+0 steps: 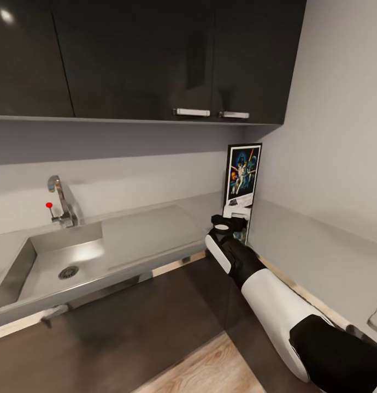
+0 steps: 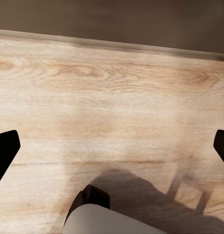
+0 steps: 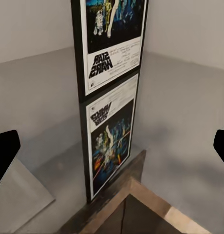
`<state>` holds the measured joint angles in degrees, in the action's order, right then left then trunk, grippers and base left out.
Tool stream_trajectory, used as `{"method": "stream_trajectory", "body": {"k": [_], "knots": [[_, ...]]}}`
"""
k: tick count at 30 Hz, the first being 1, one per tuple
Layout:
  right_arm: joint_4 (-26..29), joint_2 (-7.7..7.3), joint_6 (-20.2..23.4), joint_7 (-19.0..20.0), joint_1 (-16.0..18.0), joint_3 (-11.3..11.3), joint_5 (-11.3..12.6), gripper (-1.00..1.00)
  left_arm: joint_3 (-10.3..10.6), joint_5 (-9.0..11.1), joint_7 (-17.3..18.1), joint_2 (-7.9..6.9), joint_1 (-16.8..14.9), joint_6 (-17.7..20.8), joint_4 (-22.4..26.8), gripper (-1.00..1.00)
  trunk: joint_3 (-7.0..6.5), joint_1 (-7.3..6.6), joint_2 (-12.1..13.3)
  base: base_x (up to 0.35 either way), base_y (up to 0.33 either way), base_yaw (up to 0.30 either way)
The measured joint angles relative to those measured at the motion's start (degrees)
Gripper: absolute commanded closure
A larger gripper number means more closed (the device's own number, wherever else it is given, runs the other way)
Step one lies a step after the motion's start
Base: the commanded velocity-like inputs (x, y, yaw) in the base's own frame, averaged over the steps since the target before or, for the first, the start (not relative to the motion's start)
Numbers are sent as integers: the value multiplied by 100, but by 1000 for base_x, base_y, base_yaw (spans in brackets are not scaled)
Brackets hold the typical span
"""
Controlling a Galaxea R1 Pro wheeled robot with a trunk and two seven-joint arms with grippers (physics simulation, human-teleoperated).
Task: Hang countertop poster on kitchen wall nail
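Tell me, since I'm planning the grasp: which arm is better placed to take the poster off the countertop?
The right. In the head view its gripper sits just before the poster standing in the countertop corner, jaws open wide. The left gripper faces the wood floor.

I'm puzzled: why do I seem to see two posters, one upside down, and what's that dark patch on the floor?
Right wrist view: the poster mirrors in the glossy countertop. Left wrist view: the dark patch is a soft shadow on the floor. Head view: glare spots the cabinets.
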<state>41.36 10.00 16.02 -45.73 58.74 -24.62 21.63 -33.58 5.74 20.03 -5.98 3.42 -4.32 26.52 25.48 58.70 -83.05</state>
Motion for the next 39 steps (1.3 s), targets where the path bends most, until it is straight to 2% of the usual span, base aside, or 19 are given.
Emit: {"method": "stream_trajectory", "body": {"k": [11, 24, 39], "knots": [[-26, 0, -9, 2, 0, 0, 0, -100, -8, 0, 0, -2, 0, 0, -10, -100, 0, 2, 0, 123, 0, 0], [-38, -2, -9, 7, 0, 9, -11, -100, 29, -4, -3, -1, 1, -16, -705, -100, 0, 2, 0, 90, 0, 0], [-45, -3, -9, 7, 0, 9, -9, -100, 40, -5, -4, -1, 1, -19, -770, -100, 0, 1, 0, 176, 0, 0]]}}
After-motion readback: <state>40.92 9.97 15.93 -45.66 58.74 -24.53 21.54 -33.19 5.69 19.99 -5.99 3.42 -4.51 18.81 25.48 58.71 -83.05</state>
